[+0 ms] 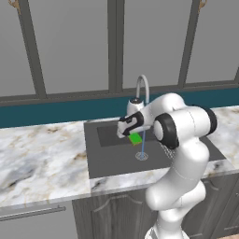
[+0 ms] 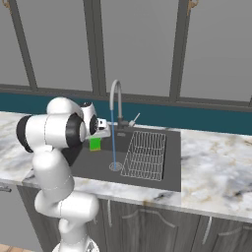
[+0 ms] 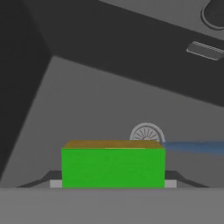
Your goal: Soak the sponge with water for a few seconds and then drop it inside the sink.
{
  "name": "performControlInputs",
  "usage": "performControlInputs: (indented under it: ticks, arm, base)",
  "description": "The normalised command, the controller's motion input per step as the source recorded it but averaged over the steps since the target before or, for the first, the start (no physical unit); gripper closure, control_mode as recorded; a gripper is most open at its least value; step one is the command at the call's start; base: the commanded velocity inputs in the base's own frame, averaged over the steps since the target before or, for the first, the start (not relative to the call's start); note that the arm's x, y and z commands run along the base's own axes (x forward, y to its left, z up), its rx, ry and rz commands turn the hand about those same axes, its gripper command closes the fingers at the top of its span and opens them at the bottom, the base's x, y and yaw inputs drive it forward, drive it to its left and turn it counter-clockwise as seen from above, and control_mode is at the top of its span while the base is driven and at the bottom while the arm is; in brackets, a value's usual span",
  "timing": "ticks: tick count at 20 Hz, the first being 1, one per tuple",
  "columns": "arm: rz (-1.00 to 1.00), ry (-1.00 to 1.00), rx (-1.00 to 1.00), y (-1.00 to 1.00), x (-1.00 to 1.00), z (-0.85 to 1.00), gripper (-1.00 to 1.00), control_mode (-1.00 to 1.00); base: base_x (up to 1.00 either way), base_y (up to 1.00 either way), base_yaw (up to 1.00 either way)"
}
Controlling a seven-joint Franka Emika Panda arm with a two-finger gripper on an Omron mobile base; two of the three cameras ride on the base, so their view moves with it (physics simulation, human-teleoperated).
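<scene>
My gripper (image 1: 134,134) hangs over the dark grey sink (image 1: 107,156) and is shut on the green sponge (image 1: 136,138), held above the basin floor. From the right base the sponge (image 2: 95,143) sits just left of the water (image 2: 113,142), a thin blue stream falling from the gooseneck faucet (image 2: 116,101) to the round drain (image 2: 115,167). In the hand view the sponge (image 3: 113,167) spans the space between my fingertips, its yellow layer on top, and the water (image 3: 194,147) passes just to its right, near the drain (image 3: 147,132). The stream does not visibly touch the sponge.
A wire rack (image 2: 144,154) takes up the right part of the basin. Marble counter (image 1: 42,158) runs on both sides of the sink, with a teal backsplash and windows behind. The faucet neck (image 1: 143,88) rises right behind my hand.
</scene>
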Motion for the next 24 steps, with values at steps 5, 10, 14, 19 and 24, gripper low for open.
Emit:
performControlInputs:
  ticks: [5, 10, 14, 19, 24]
  arm:
    - [0.00, 0.00, 0.00, 0.08, 0.07, -0.24, 1.00, -1.00]
    - [0.00, 0.00, 0.00, 0.13, 0.26, -0.36, 1.00, -1.00]
    - [0.00, 0.00, 0.00, 0.18, 0.38, -0.32, 1.00, -1.00]
    - [-0.03, -0.01, 0.00, 0.09, 0.22, -0.32, 1.00, -1.00]
    - [-0.04, 0.00, 0.00, 0.08, 0.00, -0.33, 1.00, -1.00]
  base:
    - [0.00, 0.00, 0.00]
    - [0.00, 0.00, 0.00]
    - [0.00, 0.00, 0.00]
    - [0.00, 0.00, 0.00]
    - [0.00, 0.00, 0.00]
